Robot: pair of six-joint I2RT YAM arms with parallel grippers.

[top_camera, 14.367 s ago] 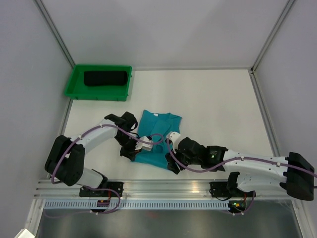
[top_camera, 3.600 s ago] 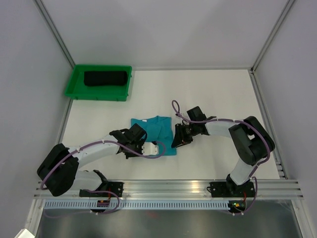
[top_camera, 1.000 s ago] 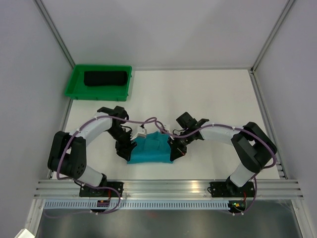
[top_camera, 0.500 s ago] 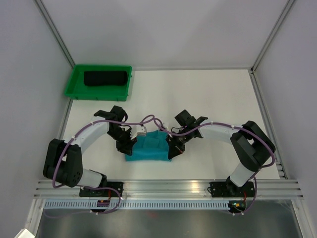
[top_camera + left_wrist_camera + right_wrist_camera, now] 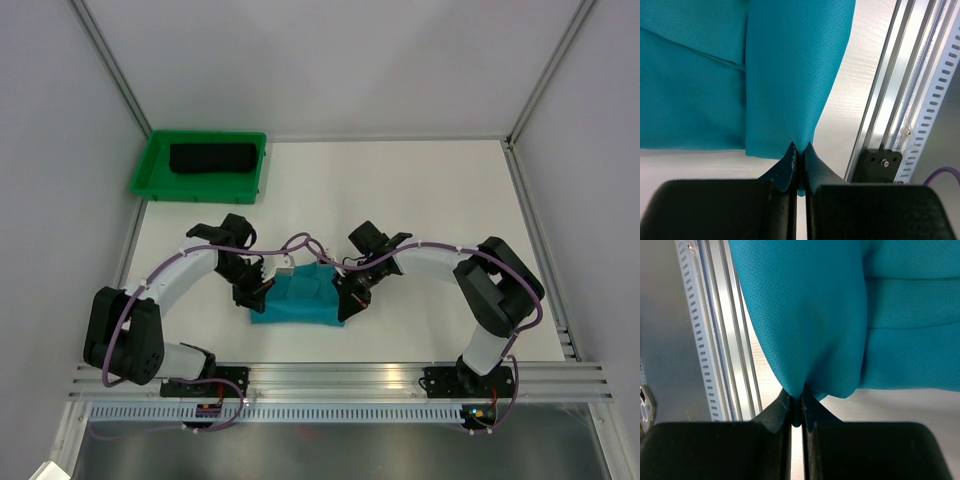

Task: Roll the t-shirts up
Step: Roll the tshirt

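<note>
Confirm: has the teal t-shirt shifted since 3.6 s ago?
Yes. The teal t-shirt now lies closer to the aluminium rail at the table's near edge, and a little further left.

Fixed overhead view of whole table [image 5: 440,200], two wrist views close on teal t-shirt [image 5: 300,300], shared by all.

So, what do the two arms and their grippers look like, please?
The left arm and right arm have white links with bulky black joints. A thin purple cable runs along each. The left gripper and right gripper are black, each with two flat fingers that taper to narrow tips.
</note>
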